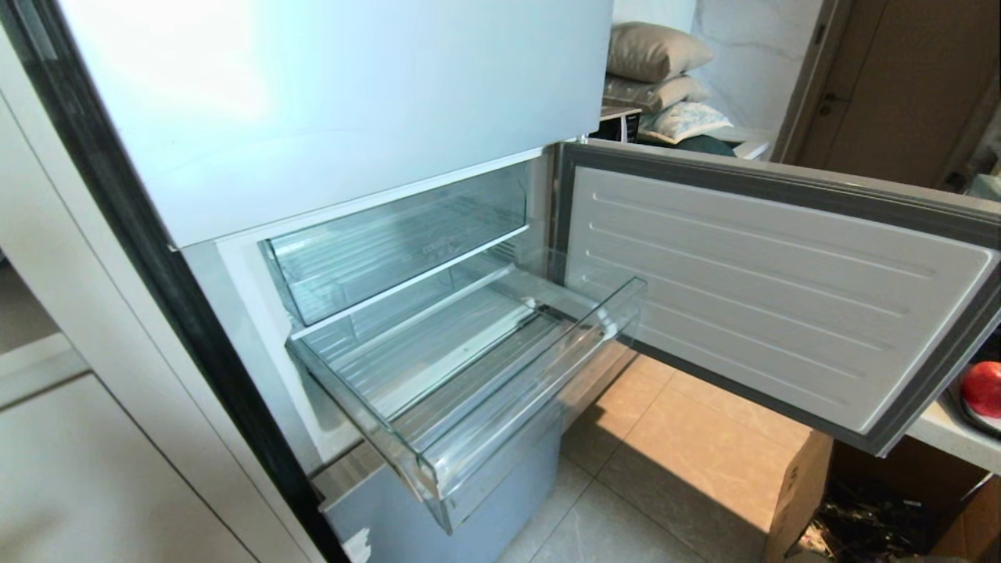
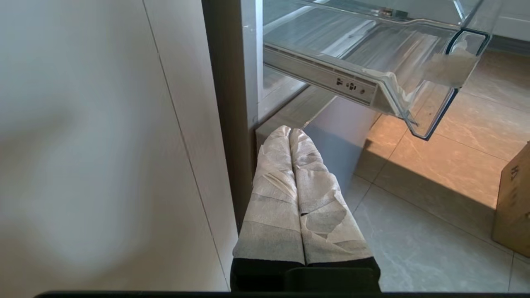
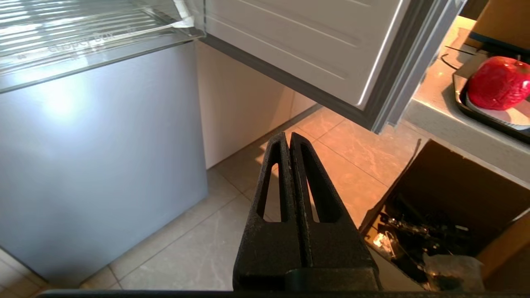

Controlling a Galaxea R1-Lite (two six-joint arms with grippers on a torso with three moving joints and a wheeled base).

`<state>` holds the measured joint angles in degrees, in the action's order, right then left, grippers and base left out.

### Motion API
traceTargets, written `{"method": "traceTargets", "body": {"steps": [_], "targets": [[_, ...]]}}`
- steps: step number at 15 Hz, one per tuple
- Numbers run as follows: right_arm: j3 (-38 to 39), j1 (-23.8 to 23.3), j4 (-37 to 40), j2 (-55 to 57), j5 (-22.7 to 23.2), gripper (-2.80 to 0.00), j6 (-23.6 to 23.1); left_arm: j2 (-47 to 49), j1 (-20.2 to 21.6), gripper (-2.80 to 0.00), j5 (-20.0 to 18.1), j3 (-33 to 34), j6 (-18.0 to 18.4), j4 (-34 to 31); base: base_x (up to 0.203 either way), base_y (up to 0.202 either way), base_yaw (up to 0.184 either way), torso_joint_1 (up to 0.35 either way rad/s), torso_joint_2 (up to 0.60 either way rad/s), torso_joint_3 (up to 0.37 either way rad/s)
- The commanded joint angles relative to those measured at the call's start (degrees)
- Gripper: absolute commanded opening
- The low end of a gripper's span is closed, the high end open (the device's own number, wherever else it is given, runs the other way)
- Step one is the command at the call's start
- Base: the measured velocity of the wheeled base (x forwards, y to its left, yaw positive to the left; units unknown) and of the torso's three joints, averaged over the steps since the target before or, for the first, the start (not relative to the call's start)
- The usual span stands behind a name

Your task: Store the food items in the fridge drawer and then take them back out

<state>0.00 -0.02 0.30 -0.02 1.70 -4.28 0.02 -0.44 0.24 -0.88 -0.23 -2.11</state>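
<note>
Clear plastic ribbed fridge drawer [image 1: 469,375] stands pulled out, unloaded; shiny red apple [image 3: 499,82] waits on dark tray [image 3: 476,114] at your right: unclench the closed right gripper [image 3: 288,136] before reaching; left gripper [image 2: 290,132] clenched, parked low.

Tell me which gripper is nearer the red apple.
Right. The right gripper hangs shut over the floor, with the apple on the counter tray beside it. The left gripper hangs shut by the fridge's far side; no apple in its view.
</note>
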Motion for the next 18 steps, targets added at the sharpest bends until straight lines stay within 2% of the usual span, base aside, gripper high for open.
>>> {"method": "traceTargets", "body": {"steps": [1,3,6,7,9,12,13,15,18], "targets": [[-0.22,-0.01,-0.22,0.02,-0.6,-2.8,-0.12,-0.02,0.0,-2.8,0.02,0.0,-0.04,0.0,0.0,0.0,0.0,0.0,0.0,0.0],[-3.89,-0.05,-0.28,1.29,-4.4,-2.8,1.45,-0.02,0.0,-2.8,0.02,0.0,-0.04,0.0,0.0,0.0,0.0,0.0,0.0,0.0],[-10.67,-1.81,-0.37,14.38,-10.15,-2.8,8.11,-0.02,0.0,-2.8,0.02,0.0,-0.04,0.0,0.0,0.0,0.0,0.0,0.0,0.0],[-13.15,-5.0,-0.4,20.6,-12.09,-2.8,11.14,-0.02,0.0,-2.8,0.02,0.0,-0.04,0.0,0.0,0.0,0.0,0.0,0.0,0.0],[-17.42,-15.92,-0.77,30.54,-13.72,-2.8,15.02,-0.02,0.0,-2.8,0.02,0.0,-0.04,0.0,0.0,0.0,0.0,0.0,0.0,0.0],[-20.58,-31.79,-8.18,45.2,-9.08,-2.8,17.77,-0.02,0.0,-2.8,0.02,0.0,-0.04,0.0,0.0,0.0,0.0,0.0,0.0,0.0],[-21.03,-35.96,-12.08,50.5,-6.43,0.0,18.09,-0.02,0.0,-2.8,0.02,0.0,-0.04,0.0,0.0,0.0,0.0,0.0,0.0,0.0],[-21.87,-41.18,-19.31,60.58,-2.95,0.0,18.34,-0.02,0.0,-2.8,0.02,0.0,-0.04,0.0,0.0,0.0,0.0,0.0,0.0,0.0],[-23.15,-46.72,-30.59,74.2,-0.9,0.0,18.16,-0.02,0.0,-2.8,0.02,0.0,-0.04,0.0,0.0,0.0,0.0,0.0,0.0,0.0]]}}
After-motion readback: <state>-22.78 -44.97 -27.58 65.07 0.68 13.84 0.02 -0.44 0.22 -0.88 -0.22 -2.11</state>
